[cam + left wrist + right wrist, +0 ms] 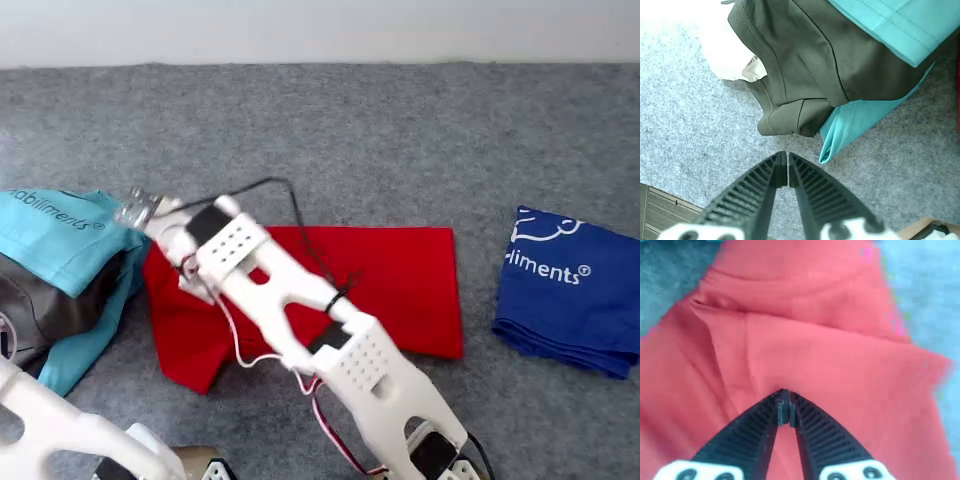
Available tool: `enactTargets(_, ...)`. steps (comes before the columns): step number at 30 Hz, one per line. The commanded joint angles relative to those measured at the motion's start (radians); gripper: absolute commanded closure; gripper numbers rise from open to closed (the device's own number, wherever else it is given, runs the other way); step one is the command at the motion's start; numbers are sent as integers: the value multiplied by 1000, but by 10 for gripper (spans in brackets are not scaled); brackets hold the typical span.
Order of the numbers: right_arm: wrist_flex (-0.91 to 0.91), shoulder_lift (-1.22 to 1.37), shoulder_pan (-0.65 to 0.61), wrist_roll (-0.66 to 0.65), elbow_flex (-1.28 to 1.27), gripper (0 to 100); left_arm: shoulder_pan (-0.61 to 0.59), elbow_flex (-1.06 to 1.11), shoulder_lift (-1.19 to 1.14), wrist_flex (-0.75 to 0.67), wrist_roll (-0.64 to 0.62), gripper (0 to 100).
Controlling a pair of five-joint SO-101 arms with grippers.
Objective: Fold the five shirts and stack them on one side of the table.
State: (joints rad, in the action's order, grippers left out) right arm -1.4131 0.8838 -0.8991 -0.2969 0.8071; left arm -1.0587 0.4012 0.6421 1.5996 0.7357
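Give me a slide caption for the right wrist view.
Right gripper, shut, at a crease in the red shirt.

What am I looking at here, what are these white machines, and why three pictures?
These are two small robot arms at a grey table, set to fold shirts. The high view comes from a fixed camera above. The other two come from a camera on each wrist, looking along that arm's gripper. The right arm stretches over a red shirt mid-table. The right gripper is shut against it; gripping or not, I cannot tell. The left gripper is shut, empty, near a heap: teal shirt, dark shirt, cream garment. A folded blue shirt lies apart.
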Motion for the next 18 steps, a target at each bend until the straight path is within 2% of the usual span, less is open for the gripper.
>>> enactTargets(1, 27, 1, -62, 9, 11, 988, 0, -5, 20, -9, 14, 982)
enactTargets(5, 19, -7, -94, 9, 20, 988, 0, -5, 15, -6, 14, 982)
enactTargets(16, -390, -96, -16, 9, 259, 988, -2, -5, 18, -6, 14, 982)
enactTargets(18, -387, -114, -1, 25, 230, 988, -2, -5, 17, -9, 14, 982)
